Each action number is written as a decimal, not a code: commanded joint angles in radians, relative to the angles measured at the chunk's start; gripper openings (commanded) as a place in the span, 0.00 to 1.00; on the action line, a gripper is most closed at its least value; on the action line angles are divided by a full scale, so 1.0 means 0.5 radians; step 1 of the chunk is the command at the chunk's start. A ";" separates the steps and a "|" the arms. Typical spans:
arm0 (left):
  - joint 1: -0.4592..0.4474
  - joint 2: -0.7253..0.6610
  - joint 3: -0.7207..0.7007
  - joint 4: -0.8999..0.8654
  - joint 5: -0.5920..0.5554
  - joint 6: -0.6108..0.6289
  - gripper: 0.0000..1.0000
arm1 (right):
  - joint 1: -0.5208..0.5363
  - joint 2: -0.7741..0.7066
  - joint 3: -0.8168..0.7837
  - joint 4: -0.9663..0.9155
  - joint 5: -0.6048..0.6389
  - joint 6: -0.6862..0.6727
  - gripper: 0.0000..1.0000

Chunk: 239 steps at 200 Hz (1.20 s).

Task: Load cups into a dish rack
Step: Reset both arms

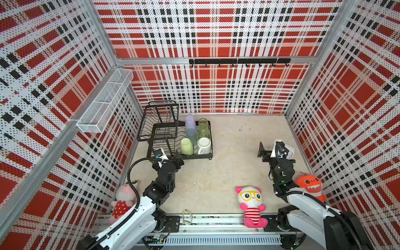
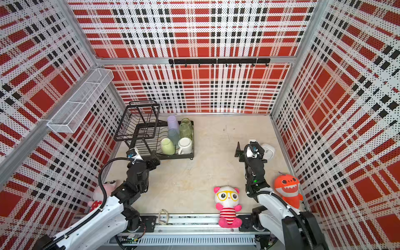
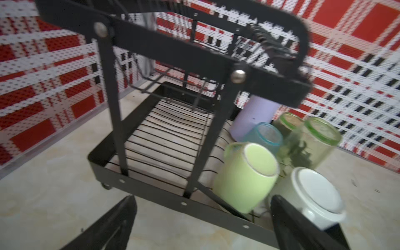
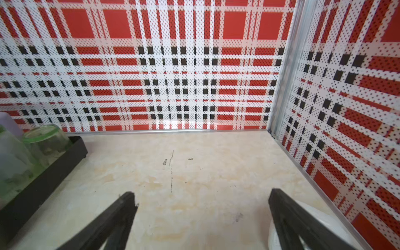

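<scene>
The black wire dish rack [image 1: 160, 129] stands at the back left, seen in both top views. Several cups rest bottoms-up in its lower tray: lavender cup [image 1: 189, 121], teal tumbler [image 1: 191, 133], olive tumbler [image 1: 203, 121], bright green tumbler [image 1: 203, 132], pale green mug [image 1: 186, 146] and white mug [image 1: 204, 145]. My left gripper [image 3: 202, 200] hangs open just before the tray's front rail [image 3: 151, 194], nothing between its fingers; the pale green mug [image 3: 244, 175] and white mug [image 3: 313, 192] lie just beyond it. My right gripper [image 4: 201, 193] is open over bare table at the right.
A white square clock [image 4: 324, 229] lies under the right gripper's outer finger. Plush toys sit at the front: a pink-and-white one [image 1: 251, 203], an orange one [image 1: 309, 186], another by the left arm [image 1: 124, 199]. A white mesh basket [image 1: 106, 101] hangs on the left wall.
</scene>
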<state>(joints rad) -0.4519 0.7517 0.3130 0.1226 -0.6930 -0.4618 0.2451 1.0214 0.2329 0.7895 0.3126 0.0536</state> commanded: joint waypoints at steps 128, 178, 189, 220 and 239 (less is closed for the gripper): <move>0.859 0.524 -0.317 1.469 0.714 0.681 0.98 | -0.136 0.454 -0.052 0.398 0.132 0.013 1.00; 0.876 0.874 -0.312 1.815 0.829 0.815 0.98 | -0.154 0.592 -0.076 0.544 0.109 -0.088 1.00; 0.871 0.951 -0.325 1.925 0.847 0.813 0.98 | -0.156 0.624 -0.066 0.564 0.044 -0.125 1.00; 0.879 1.145 -0.341 2.224 0.886 0.845 0.98 | -0.221 0.759 0.019 0.610 -0.053 -0.166 1.00; 0.893 1.239 -0.341 2.362 0.908 0.842 0.98 | -0.326 0.881 0.018 0.726 -0.180 -0.039 1.00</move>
<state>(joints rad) -0.0216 1.3247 0.1364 1.1301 -0.2710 -0.0635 0.1371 1.4017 0.2253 1.0454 0.3008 0.0097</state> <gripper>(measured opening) 0.982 0.999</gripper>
